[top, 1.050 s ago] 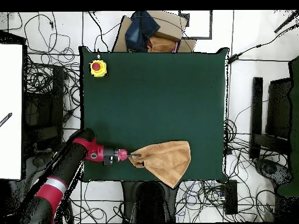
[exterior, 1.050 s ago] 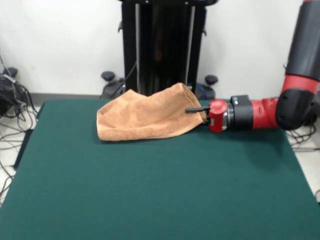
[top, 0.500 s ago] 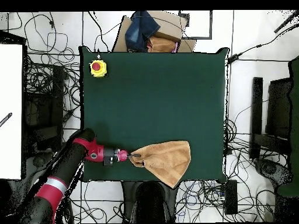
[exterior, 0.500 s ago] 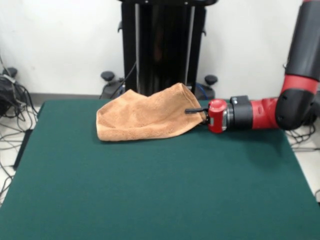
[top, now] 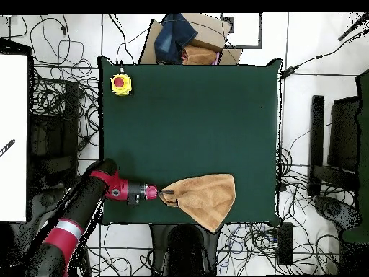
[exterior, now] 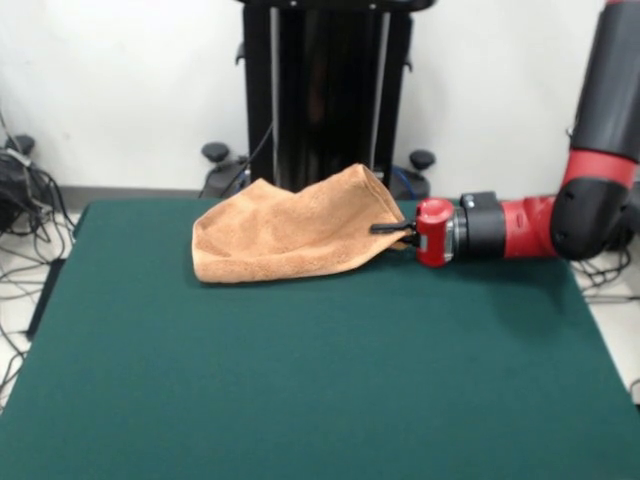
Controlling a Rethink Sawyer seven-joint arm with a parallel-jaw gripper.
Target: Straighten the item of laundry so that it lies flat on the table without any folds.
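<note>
Overhead view shows the fingers [top: 164, 193] pinching the towel's [top: 205, 198] near corner; its folded bulk trails along the tabletop [top: 187, 108] edge, directly opposite the arm.

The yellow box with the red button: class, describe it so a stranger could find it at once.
Start at the green table in the overhead view. The yellow box sits in its upper-left corner, far from the orange towel. Nothing else on the table is yellow with a round red top.
</note>
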